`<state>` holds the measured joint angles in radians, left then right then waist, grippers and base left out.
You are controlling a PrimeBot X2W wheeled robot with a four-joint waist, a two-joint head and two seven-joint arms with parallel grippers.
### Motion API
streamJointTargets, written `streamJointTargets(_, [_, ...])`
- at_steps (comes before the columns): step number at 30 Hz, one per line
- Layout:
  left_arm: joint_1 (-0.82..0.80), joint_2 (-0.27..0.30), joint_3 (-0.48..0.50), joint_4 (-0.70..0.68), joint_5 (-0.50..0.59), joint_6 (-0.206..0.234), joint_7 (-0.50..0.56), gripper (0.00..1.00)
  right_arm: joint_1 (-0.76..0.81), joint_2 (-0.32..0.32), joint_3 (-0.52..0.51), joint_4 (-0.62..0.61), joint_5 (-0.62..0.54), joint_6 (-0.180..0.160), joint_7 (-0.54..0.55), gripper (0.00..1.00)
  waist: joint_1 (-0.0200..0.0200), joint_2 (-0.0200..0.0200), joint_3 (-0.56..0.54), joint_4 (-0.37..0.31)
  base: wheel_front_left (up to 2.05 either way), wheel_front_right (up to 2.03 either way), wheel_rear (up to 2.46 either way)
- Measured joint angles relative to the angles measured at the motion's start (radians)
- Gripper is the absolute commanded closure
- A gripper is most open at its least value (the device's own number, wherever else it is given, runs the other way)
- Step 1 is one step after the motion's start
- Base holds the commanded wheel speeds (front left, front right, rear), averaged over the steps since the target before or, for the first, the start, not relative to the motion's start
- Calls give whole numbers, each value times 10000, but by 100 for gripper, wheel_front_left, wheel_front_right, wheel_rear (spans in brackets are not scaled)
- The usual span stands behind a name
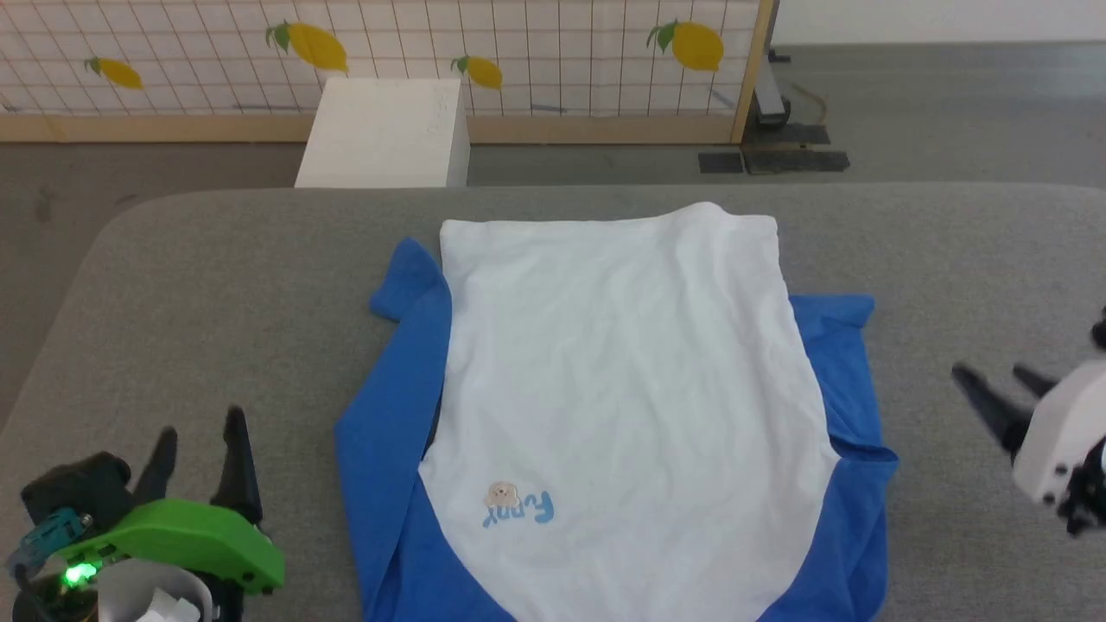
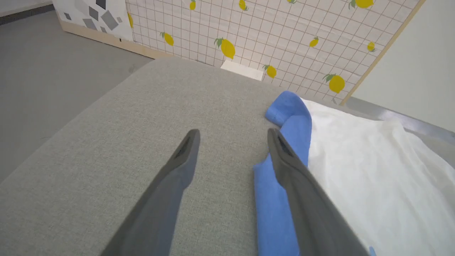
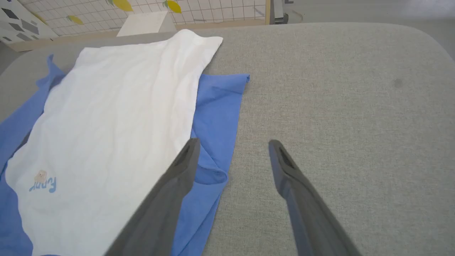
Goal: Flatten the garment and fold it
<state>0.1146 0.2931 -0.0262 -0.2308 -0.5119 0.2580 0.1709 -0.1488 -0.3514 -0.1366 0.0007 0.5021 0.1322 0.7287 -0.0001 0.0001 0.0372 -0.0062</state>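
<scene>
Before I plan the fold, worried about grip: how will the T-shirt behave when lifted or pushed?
Likely floppy: the T-shirt lies limp with fine wrinkles, so it should drape from a pinch. Probably light, being thin cloth. Pushed, it may bunch like its creased blue sleeve rather than slide.
</scene>
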Motion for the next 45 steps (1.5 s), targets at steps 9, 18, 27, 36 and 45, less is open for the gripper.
streamJointTargets(9, [-1217, -410, -102, 669, 968, -639, -3680, 0, -2771, 244, -117, 1927, -997, 0, -646, 0, 0, -1, 1081, 121, 0, 0, 0])
streamJointTargets(18, [-2173, -932, -263, 627, 1992, -1020, -4249, 0, -5114, -157, 389, 4090, -1603, -2, 612, 0, 2, 0, 2469, 435, 0, 0, 0])
streamJointTargets(27, [-2493, -1812, -79, 600, 2646, -1553, -4280, 0, -5579, -516, 1087, 4903, -1758, 0, 1494, 0, 3, 0, 3491, 970, 0, 0, 0])
streamJointTargets(36, [-2506, -2188, 205, 677, 3033, -1971, -4280, 0, -5723, -763, 1139, 5003, -1620, 4, 1676, 100, 2, -1, 3873, 1272, 0, 0, 0])
streamJointTargets(45, [-2477, -2320, 627, 876, 3135, -2282, -4280, 0, -5636, -955, -711, 5668, -1781, 4, 579, 100, 2, 0, 3320, 1045, 0, 0, 0])
